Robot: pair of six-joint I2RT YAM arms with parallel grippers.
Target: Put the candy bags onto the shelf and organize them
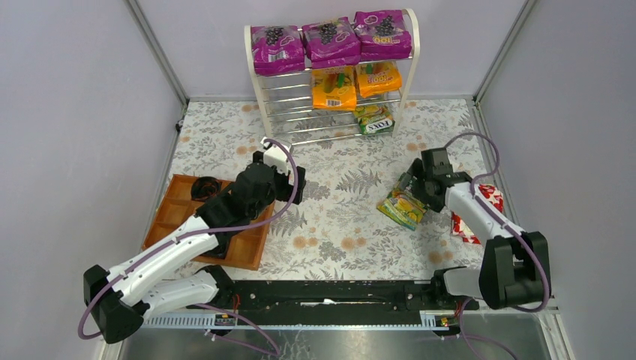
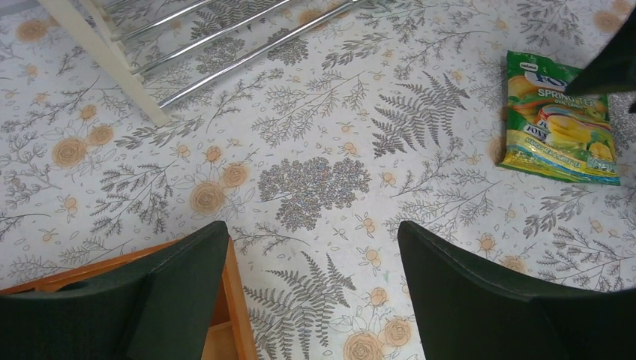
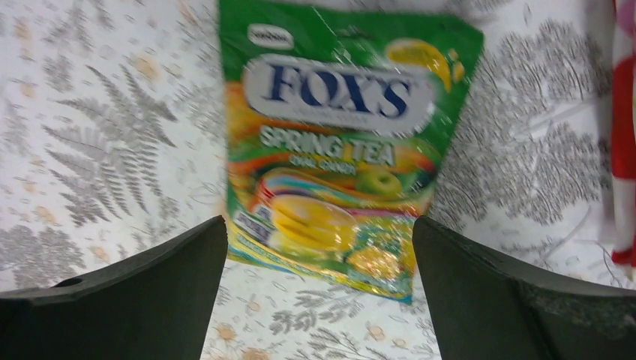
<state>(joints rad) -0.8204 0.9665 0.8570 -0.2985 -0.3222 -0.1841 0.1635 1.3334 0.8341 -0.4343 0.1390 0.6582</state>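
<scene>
While left gripper and right gripper gape, 1 green-yellow FOXS bag lies flat.

We see the red bag partly hidden beneath the right arm; the right gripper covers one end of the green-yellow bag.

The candy bags are purple, orange or green-yellow, the shelf white, the cloth printed with grey ferns.

Pale grey walls, floral tablecloth, even light
</scene>
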